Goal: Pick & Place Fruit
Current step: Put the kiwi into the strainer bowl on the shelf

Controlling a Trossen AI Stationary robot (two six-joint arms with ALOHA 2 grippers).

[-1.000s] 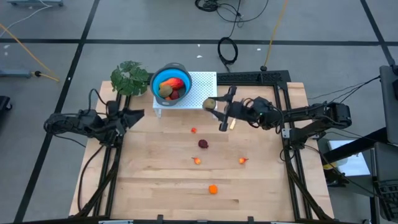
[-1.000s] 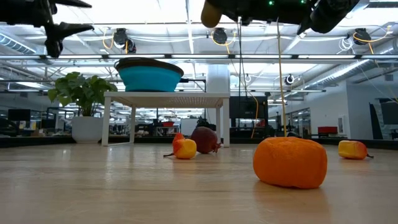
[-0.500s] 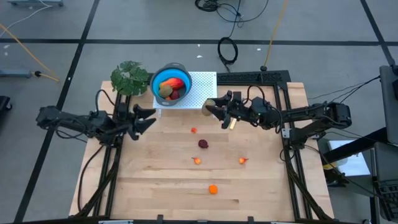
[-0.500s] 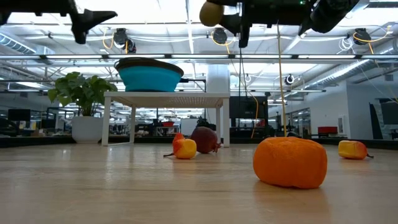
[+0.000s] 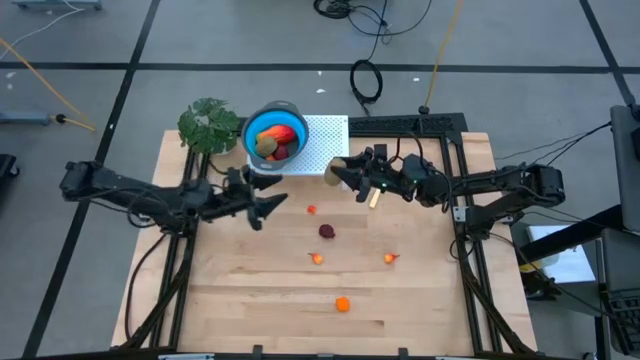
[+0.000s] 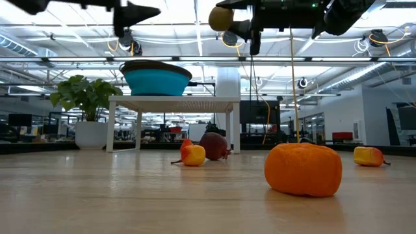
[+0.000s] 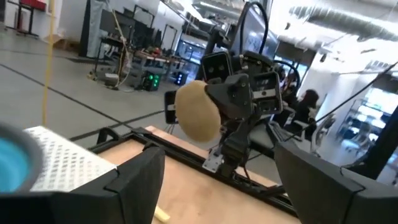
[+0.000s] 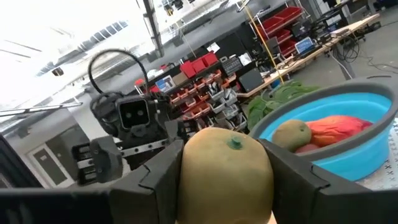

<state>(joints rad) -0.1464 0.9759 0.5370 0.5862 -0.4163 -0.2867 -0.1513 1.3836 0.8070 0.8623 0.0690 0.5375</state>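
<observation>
Left arm has swung in from the left table edge toward centre, jaws spread; right arm barely shifted, holding fruit in place.

Right gripper (image 5: pixel 343 170) is clamped on an olive-brown oval fruit (image 8: pixel 227 167), held high just beside the white perforated stand (image 5: pixel 325 135), likely so the left gripper can take it. The bowl already holds a red-orange piece (image 8: pixel 339 130) and another olive oval (image 8: pixel 290 134). Left gripper (image 5: pixel 268 205) hovers wide and empty in front of the stand, pointing level toward the held fruit. Loose fruit on the table: a dark red ball (image 5: pixel 327 231), small orange-red bits (image 5: pixel 312 210) and an orange ball (image 5: pixel 343 304), all well apart on open wood. Tight spot: both grippers near the stand's front edge, plant (image 5: pixel 209 124) beside the bowl.
</observation>
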